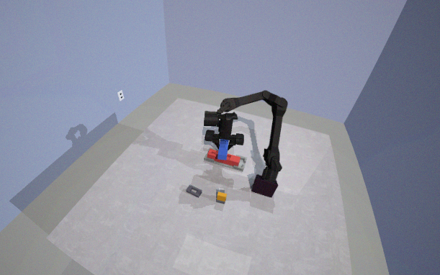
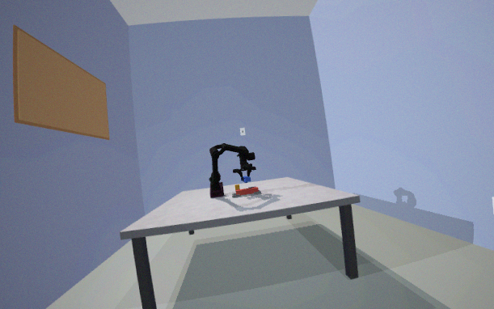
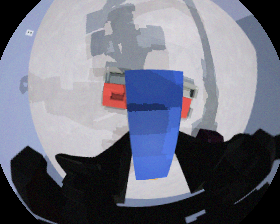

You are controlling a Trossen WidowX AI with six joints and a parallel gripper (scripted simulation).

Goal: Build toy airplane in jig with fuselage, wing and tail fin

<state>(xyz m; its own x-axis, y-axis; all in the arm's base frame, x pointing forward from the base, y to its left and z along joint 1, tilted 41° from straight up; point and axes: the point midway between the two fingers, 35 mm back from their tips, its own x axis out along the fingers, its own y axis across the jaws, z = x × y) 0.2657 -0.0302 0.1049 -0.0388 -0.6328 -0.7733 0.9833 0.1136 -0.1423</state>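
The red fuselage (image 1: 232, 160) (image 2: 247, 191) (image 3: 110, 102) lies lengthwise in the grey cradle (image 1: 243, 167) (image 3: 115, 78) and looks flat. My gripper (image 1: 223, 145) (image 2: 246, 176) (image 3: 155, 134) is shut on the blue wing (image 1: 222, 154) (image 2: 246, 179) (image 3: 153, 90). The wing hangs crosswise above the fuselage, with a gap between them in the exterior view. It hides the fuselage's middle in the wrist view; its tab and the wing socket cannot be made out. The orange tail fin (image 1: 222, 196) (image 2: 237, 187) stands on the table, away from the cradle, beside or in a small grey holder.
A dark grey block with an opening (image 1: 194, 191) lies on the table left of the tail fin in the top view. The arm's dark base (image 1: 264, 186) (image 2: 217, 190) stands to the right of the cradle there. Walls rise beyond the table.
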